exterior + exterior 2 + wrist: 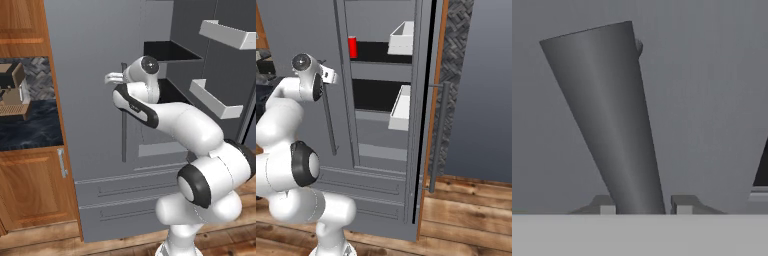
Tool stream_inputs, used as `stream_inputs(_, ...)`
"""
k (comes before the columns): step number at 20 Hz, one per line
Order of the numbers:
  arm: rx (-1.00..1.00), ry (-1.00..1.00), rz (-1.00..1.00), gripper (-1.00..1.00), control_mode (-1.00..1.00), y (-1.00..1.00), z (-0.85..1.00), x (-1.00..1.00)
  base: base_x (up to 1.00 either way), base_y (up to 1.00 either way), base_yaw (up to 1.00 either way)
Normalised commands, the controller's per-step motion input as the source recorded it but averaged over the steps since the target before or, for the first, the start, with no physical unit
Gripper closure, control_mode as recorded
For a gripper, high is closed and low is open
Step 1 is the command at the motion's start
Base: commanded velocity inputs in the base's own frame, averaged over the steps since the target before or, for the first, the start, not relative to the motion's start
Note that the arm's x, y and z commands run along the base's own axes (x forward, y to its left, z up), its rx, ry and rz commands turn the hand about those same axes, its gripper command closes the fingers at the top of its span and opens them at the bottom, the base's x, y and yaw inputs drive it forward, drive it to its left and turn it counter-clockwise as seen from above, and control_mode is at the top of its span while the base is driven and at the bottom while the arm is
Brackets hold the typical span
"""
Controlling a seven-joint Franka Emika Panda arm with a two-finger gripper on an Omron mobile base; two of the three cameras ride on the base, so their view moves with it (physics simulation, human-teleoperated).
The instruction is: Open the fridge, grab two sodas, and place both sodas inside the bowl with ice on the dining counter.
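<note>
Wood flooring (466, 200) runs under a grey fridge (95, 45) that stands between brown cabinets (30, 195) on the left and a dark herringbone wall strip (456, 60) on the right. One fridge door is swung open at the right, its edge and long bar handle (438, 135) showing in the right base view; the other door is shut.

From the base the arm (200, 140) rises, bends at a dark-banded elbow and reaches forward and left, with the wrist level at the upper part of the shut door's handle (123, 125). At that bar the claw (642, 207) sits: in the hand view the grey bar (607, 110) runs up at a slant from between the two fingertips (607, 206), one on each side of it. The tips flank the bar closely, but I cannot tell whether they press it.

Counted: two white door bins (227, 34) on the open door, one above the other; two dark shelves (376, 95) inside; two drawers (125, 187) below. One red soda (352, 47) stands upright at the left of the upper shelf. A coffee machine (12, 90) sits on the dark counter (30, 130) left of the fridge.
</note>
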Motion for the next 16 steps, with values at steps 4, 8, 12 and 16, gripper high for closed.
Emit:
stream_inputs(4,0.01,-0.03,0.07,1.0,-1.0,0.39,-0.11,-0.25,0.0,0.0,0.0)
stream_inputs(8,0.0,-0.02,0.1,1.0,-1.0,0.42,-0.03,-0.8,0.0,0.0,0.0)
stream_inputs(12,0.0,0.0,0.1,1.0,-1.0,0.42,-0.11,-1.0,0.0,0.0,0.0)
stream_inputs(16,0.0,0.0,0.12,1.0,-1.0,0.42,-0.13,-1.0,0.0,0.0,0.0)
